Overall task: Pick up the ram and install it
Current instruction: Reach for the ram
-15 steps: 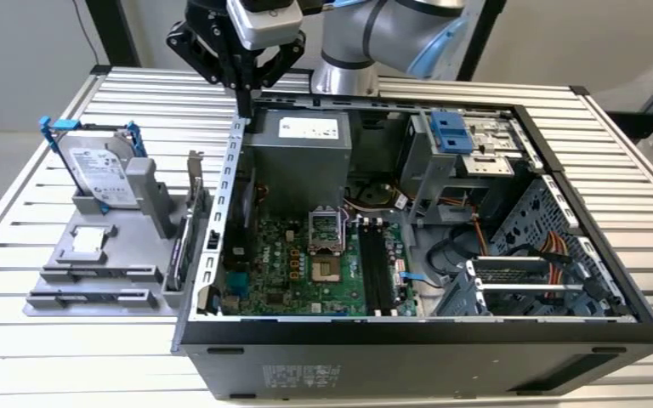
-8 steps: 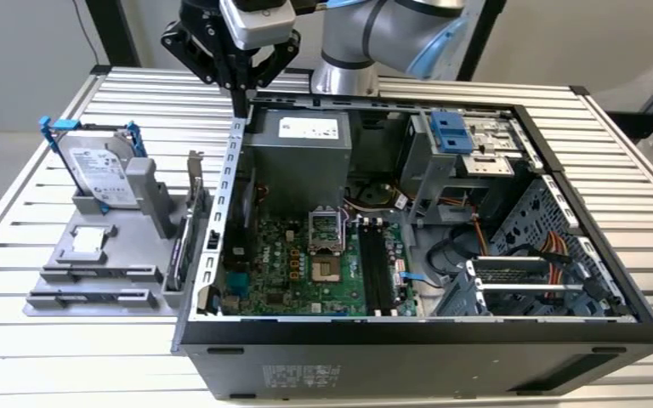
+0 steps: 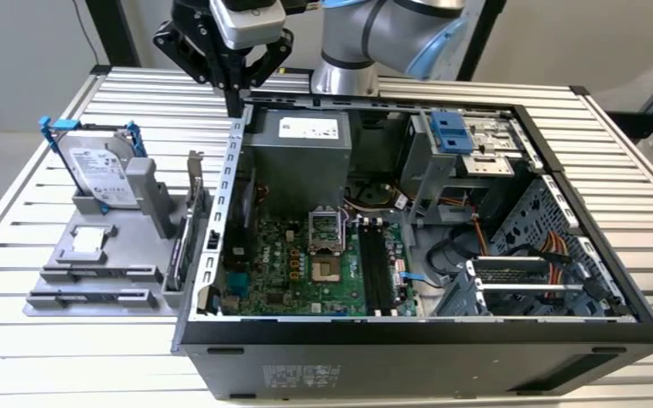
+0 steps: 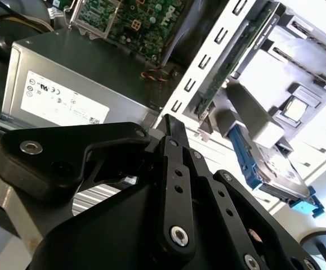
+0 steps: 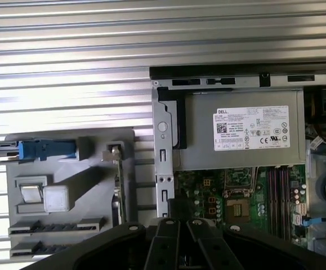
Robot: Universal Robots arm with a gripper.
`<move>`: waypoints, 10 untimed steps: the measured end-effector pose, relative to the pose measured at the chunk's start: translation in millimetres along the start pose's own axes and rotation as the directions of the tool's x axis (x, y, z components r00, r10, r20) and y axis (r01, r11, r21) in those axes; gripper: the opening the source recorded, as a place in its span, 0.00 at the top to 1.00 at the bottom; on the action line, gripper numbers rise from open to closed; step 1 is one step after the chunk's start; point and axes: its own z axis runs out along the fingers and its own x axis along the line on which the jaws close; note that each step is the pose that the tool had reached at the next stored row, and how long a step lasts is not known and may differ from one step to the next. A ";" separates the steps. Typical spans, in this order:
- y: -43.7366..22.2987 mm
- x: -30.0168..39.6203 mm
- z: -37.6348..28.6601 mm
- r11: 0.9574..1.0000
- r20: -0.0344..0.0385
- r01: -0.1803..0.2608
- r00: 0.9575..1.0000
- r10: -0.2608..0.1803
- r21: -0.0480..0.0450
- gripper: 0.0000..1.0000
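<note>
Jaws closed fingertip to fingertip, gripping nothing; you see them in the exterior view hanging point-down from the arm [image 3: 383,34]. They hover above the far corner of the computer case [image 3: 234,161], beside the power supply [image 3: 298,149]. The ram [image 3: 190,223] lies between 7 and 8 o'clock from the jaws in that view, well apart from them. It is outside the case, just beyond its side wall. It stands on edge in the grey fixture [image 3: 99,272] on the bench [image 3: 599,127]. Its long axis runs roughly 9 to 3 o'clock, across the direction of that wall. Note its thin edge in the second wrist view [image 4: 236,59] and its narrow strip in the first wrist view [image 5: 118,180]. At about 12 o'clock from the ram, the hard drive [image 3: 99,174] stands in the same fixture. Inside the case, the black slots [image 3: 374,263] on the motherboard [image 3: 303,272] run 12 to 6, across the ram's 9-to-3 heading. The ram is judged not yet picked up.
</note>
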 end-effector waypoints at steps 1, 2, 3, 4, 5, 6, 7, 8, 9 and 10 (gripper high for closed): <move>-0.1 0.9 0.0 1.000 0.000 0.000 1.000 0.000 0.000 1.00; -0.1 1.8 0.0 1.000 0.000 0.000 1.000 0.000 0.000 1.00; -0.2 2.7 0.0 1.000 0.000 0.000 1.000 0.000 0.000 1.00; -0.3 3.6 -0.1 1.000 0.000 0.000 1.000 0.000 0.000 1.00; -0.3 4.5 -0.1 1.000 0.000 0.000 1.000 0.000 0.000 1.00; -0.4 5.4 -0.1 1.000 0.000 0.000 1.000 0.000 0.000 1.00; -0.4 6.3 -0.1 1.000 0.000 0.000 1.000 0.000 0.000 1.00; -0.5 7.3 -0.1 1.000 0.000 0.000 1.000 0.000 0.000 1.00; -0.6 8.3 -0.2 1.000 0.000 0.000 1.000 0.000 0.000 1.00; -0.7 9.2 -0.2 1.000 0.000 0.000 1.000 0.000 0.000 1.00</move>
